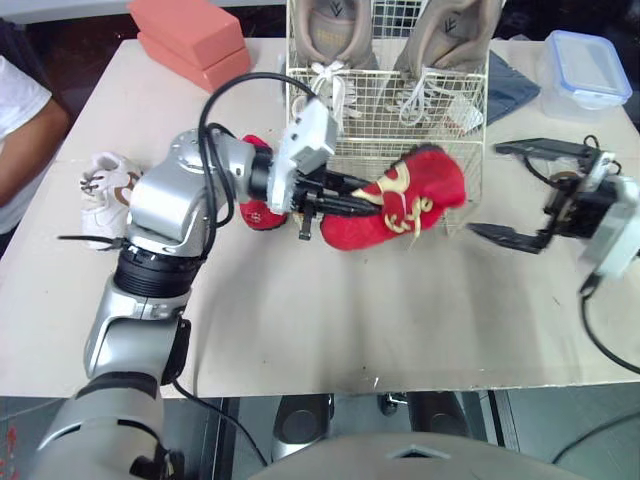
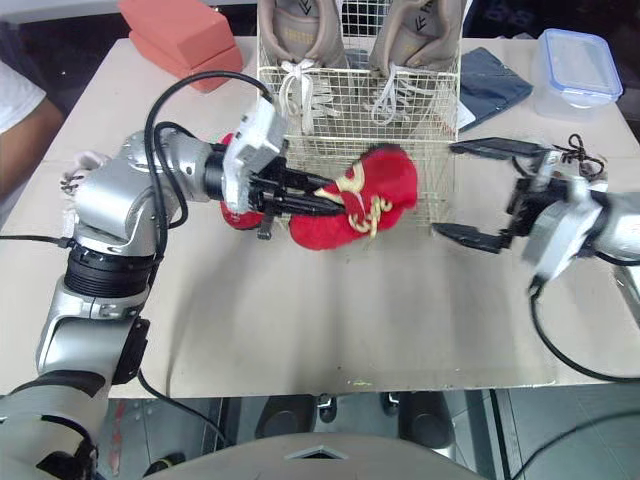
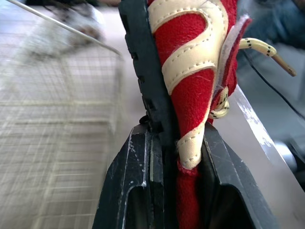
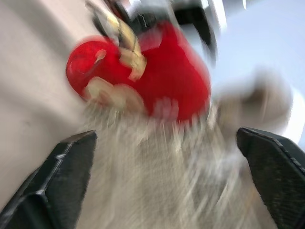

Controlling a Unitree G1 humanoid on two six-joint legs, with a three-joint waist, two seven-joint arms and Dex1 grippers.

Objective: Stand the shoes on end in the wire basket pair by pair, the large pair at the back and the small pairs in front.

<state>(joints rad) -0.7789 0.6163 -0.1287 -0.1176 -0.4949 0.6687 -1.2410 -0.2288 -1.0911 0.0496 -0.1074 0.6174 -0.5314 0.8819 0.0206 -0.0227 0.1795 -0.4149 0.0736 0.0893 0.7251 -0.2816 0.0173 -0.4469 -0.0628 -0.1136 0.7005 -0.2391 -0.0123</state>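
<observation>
The left pincer (image 1: 362, 200) was clamped on the red shoe (image 1: 425, 185), pinching it near the toe. The shoe was just in front of the wire basket (image 1: 380, 140), where the big tan shoes (image 1: 330, 30) stood at the back. The right pincer (image 1: 493, 190) was wide apart, near the basket. The shoe looked light and soft, so the toe end seemed the best place to hold.

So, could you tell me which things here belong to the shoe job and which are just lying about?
Job: wire basket, tan pair standing in it, red shoe held by the left gripper, second red shoe by that arm, white shoe.
Lying about: pink blocks, lidded plastic box, dark cloth.
</observation>
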